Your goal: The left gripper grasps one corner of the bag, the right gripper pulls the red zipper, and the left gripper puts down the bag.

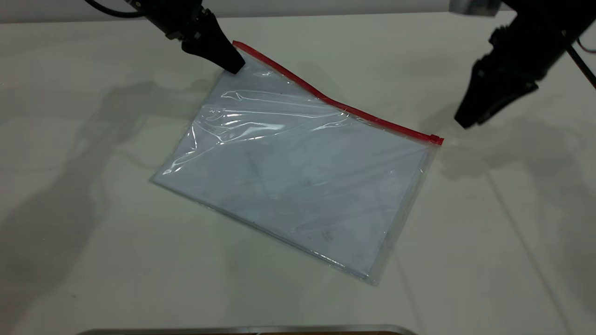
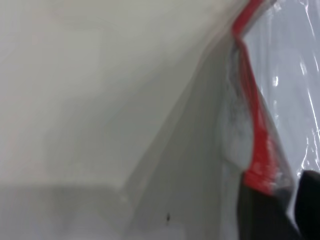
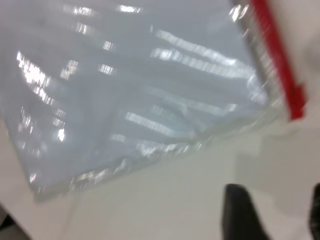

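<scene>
Exterior view: left pincer [image 1: 235, 65] opening at the bag's [image 1: 298, 186] corner [image 1: 242, 50], upper left; right pincer [image 1: 468, 122] parted, hovering upper right near red zipper [image 1: 335, 103].

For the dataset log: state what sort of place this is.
Likely a robot lab tabletop: a plain white table, bare except for one clear bag with a red zipper, and the left gripper and right gripper over it.

Bare table [image 1: 489, 223] around the bag [image 1: 298, 177], no obstacles.
</scene>
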Tool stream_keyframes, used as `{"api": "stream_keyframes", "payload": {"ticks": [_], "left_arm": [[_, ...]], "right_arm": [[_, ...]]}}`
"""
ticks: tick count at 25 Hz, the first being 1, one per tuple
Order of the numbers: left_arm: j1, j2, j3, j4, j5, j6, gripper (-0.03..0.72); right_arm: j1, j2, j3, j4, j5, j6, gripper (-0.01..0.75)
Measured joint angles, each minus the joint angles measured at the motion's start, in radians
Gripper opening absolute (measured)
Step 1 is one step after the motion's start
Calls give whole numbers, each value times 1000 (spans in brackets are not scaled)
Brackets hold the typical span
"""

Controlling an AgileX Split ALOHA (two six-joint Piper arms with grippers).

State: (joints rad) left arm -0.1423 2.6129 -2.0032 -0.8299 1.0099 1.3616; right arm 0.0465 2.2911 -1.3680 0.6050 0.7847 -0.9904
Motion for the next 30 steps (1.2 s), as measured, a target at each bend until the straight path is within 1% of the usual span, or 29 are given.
{"api": "stream_keyframes", "payload": {"ticks": [2,3,4,6,8,11,14,17,21,25,27,30], "left_arm": [[0,0,-15,36,0,-45,380],[0,0,-30,67,1,-80,422],[0,0,-47,94,2,-118,469],[0,-5,-96,177,6,-242,540],[0,-21,-149,277,17,-382,577],[0,-58,-246,463,58,-614,587],[0,-111,-340,641,154,-815,587],[0,-170,-431,764,158,-932,587],[0,-254,-478,830,158,-1052,587],[0,-355,-471,839,158,-1135,587],[0,-424,-435,840,158,-1160,587],[0,-562,-330,840,158,-1173,587]], "right_arm": [[0,-7,-42,-21,2,24,504],[0,-14,-58,-32,3,37,554],[0,-26,-80,-49,6,51,587],[0,-59,-122,-83,14,86,634],[0,-100,-169,-116,22,124,643],[0,-176,-236,-155,57,178,629],[0,-265,-296,-193,105,240,597],[0,-374,-342,-239,152,302,586],[0,-529,-365,-294,213,390,585],[0,-694,-371,-342,311,485,584],[0,-769,-371,-366,367,529,584],[0,-860,-371,-391,449,583,584]]}}
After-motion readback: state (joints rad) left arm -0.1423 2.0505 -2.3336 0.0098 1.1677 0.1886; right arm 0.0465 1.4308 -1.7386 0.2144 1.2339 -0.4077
